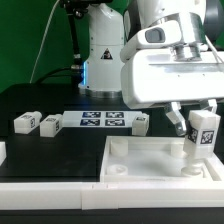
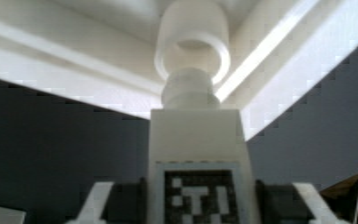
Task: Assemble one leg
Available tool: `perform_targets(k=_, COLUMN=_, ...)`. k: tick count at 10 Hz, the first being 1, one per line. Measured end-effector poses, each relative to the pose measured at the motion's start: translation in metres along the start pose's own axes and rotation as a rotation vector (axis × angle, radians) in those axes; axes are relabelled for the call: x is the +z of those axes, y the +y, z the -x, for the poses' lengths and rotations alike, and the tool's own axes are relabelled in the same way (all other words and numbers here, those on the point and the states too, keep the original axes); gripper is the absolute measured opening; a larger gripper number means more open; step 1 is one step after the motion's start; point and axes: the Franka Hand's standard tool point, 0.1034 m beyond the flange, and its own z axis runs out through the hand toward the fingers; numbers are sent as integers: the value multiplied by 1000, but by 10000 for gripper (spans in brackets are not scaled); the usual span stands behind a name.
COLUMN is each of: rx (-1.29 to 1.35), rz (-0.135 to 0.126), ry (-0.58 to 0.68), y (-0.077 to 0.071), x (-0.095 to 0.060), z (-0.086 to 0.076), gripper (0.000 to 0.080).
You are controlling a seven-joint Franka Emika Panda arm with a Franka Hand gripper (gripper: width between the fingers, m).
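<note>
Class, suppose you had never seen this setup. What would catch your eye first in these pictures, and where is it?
The big white arm fills the exterior view's upper right. Its gripper is shut on the leg, held upright at the right end of the large white panel. Spare legs lie on the dark table around the marker board.

Exterior view: arm [image 1: 165, 60] cut off at top & right edges. The fingers [image 1: 178, 121] are partly hidden by the wrist housing [image 1: 170, 80]; they press the leg [image 1: 203, 131]. Its lower end vs. the white panel [image 1: 150, 160]: touching or not, unclear. Panel cropped at right edge. A white piece [image 1: 2, 151] at the exterior view's left edge is cropped, unidentifiable. On the loose legs [image 1: 50, 123] the tags are too small to read. Wrist view blurred; the leg's far tip is prob. in a panel hole.
</note>
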Motion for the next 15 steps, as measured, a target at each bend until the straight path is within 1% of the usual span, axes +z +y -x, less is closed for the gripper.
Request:
perform_targets(k=8, rx=4, rz=-3, ry=-17, y=1, x=6, z=10, gripper=291)
perform_targets(k=10, rx=6, rz=-7, ry=-27, y=0, x=11, z=17, gripper=291)
perform_targets(k=13, rx=13, rz=6, ry=5, y=4, x=14, z=17, gripper=291)
perform_targets(k=15, rx=12, rz=6, ry=3, y=4, x=14, z=17, gripper=291)
